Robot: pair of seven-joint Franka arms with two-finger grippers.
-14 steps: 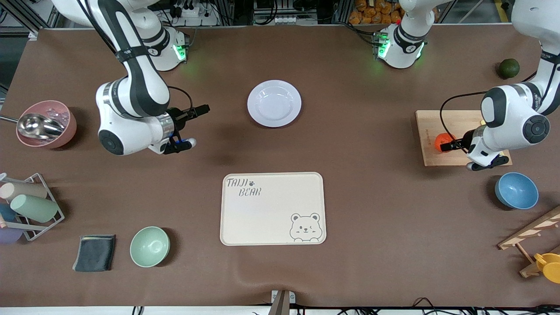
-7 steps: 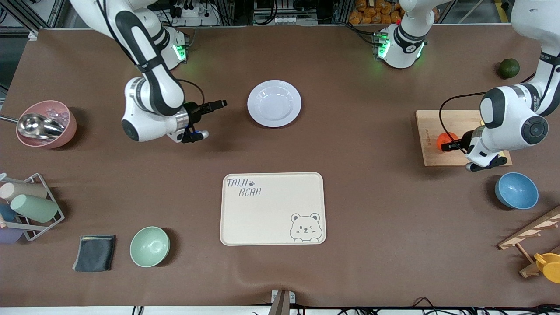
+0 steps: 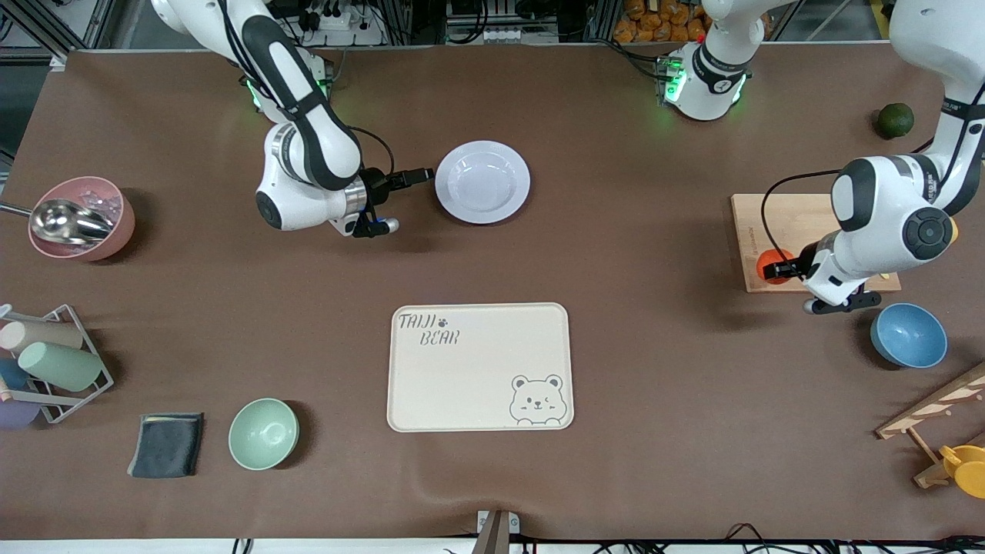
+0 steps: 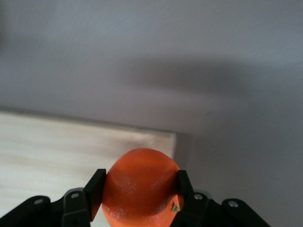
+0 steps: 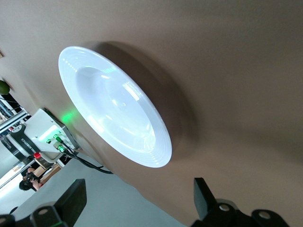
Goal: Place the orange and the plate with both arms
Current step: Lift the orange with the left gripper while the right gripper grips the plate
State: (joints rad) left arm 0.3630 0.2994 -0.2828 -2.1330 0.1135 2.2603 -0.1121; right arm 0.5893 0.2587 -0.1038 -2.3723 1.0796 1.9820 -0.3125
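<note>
My right gripper (image 3: 402, 200) sits over the bare table just beside the plate (image 3: 482, 182), on the side toward the right arm's end. Its jaws are spread wide with nothing between them. I hold them tilted, still higher than the rim, because a shallow plate gives me only its edge to pinch, so I judge the next move is to come down and slide in until one finger goes over the rim and one under it.

The plate lies flat and apart from everything else. It is farther from the front camera than the bear-printed tray (image 3: 477, 377), which I take to be where both things should end up.

Toward the left arm's end, my left gripper (image 3: 777, 268) is clamped on the orange (image 3: 763, 261), one pad on each flank at its widest part so the round fruit cannot squirt out. The orange is at the corner of the wooden board (image 3: 777, 219), on the edge nearer the camera. I cannot tell whether it has cleared the wood. The grip looks centred, so I expect it to carry well if I lift it straight up.
</note>
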